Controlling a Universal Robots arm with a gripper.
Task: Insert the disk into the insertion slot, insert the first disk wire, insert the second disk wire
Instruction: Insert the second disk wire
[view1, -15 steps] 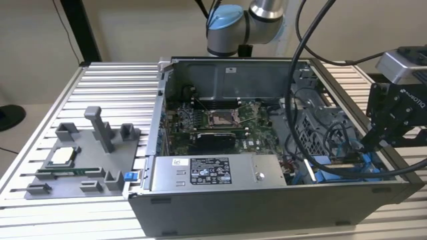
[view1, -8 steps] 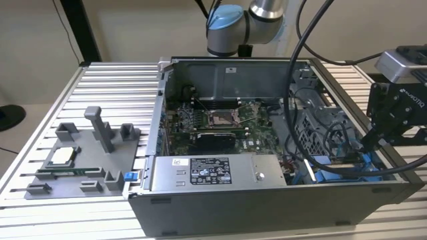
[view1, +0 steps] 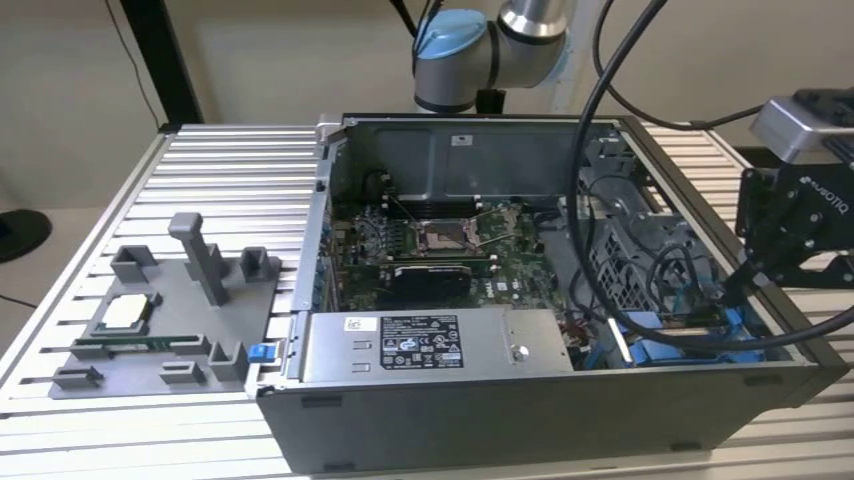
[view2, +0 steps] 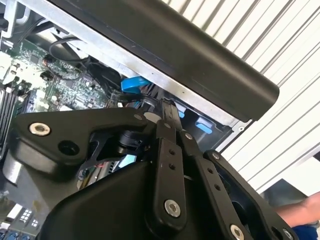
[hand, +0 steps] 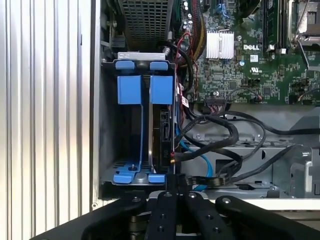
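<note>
Plainly, room was tight at the corner of the case. In the first wrist view the insertion slot (hand: 107, 135) sat hard against the case wall, with the slatted table (hand: 45, 120) beyond it. A bundle of black cables (hand: 220, 131) crowded its other side. The disk (hand: 164, 125) stood on edge inside the slot, clipped in its blue frame (hand: 161, 91), just beside a second blue frame (hand: 129, 91). Its label was turned out of sight, and its end connectors were too dark to make out. The gripper (hand: 175, 179) hung at the slot's open end, close to the cables. Its jaws looked drawn narrow, nearly together; whether they pinched a wire could not be told. In the exterior view the gripper (view1: 738, 288) reached down into the case (view1: 534, 420) at that view's right, with the wrist above it cut off by the edge.
</note>
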